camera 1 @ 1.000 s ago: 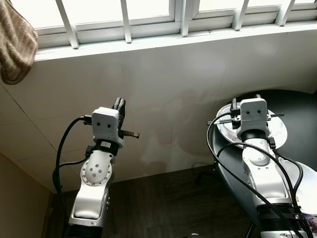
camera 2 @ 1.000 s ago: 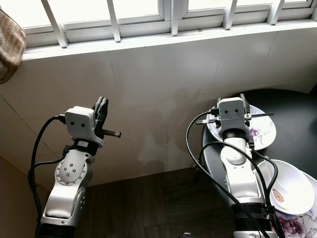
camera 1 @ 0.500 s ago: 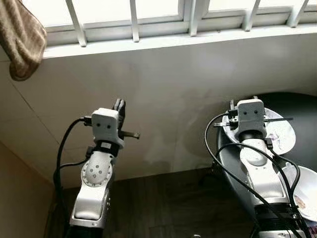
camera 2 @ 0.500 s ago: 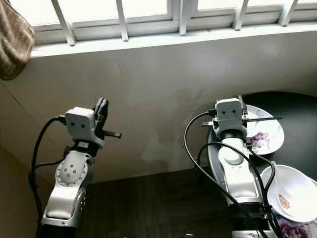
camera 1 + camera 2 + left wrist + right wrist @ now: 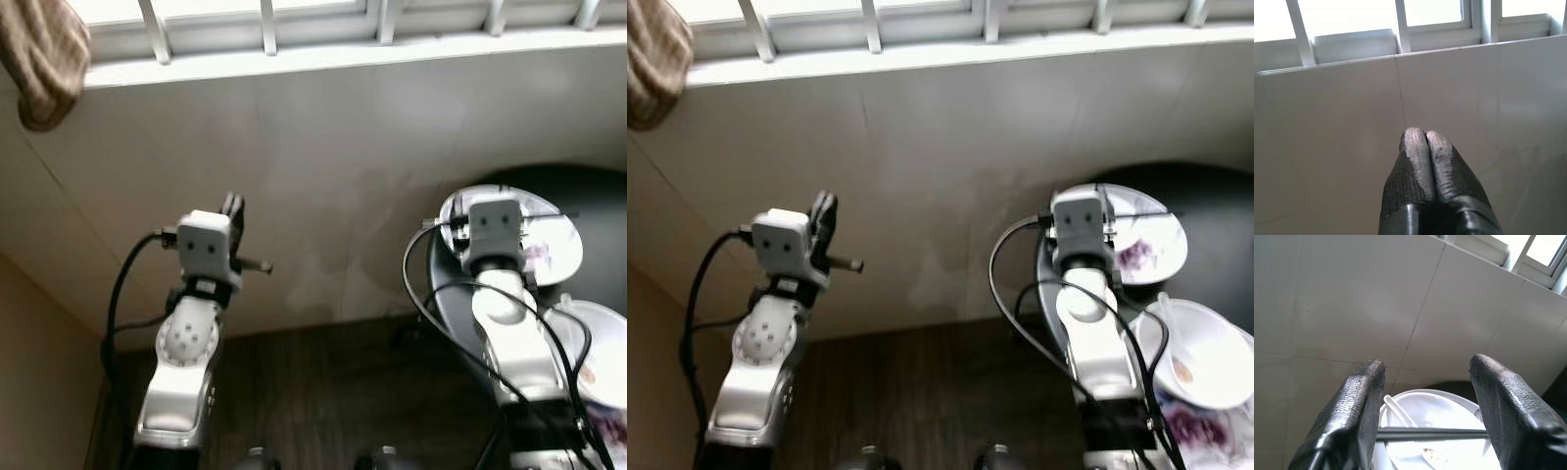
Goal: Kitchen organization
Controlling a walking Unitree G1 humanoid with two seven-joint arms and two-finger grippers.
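A white plate with a purple flower print lies at the far left edge of a black round table. Dark chopsticks rest on this plate. My right gripper hovers open well above it, holding nothing. Closer to me on the table is a white bowl with a spoon in it. My left gripper is raised in front of the white tiled wall, its fingers shut on nothing.
A brown cloth hangs at the upper left below the barred window sill. Dark wood floor lies between my arms. A tan surface stands at the far left. Another flowered plate sits under the bowl's near side.
The whole picture has shifted and blurred, so the camera has moved; more floor has come into view. Both arms have moved.
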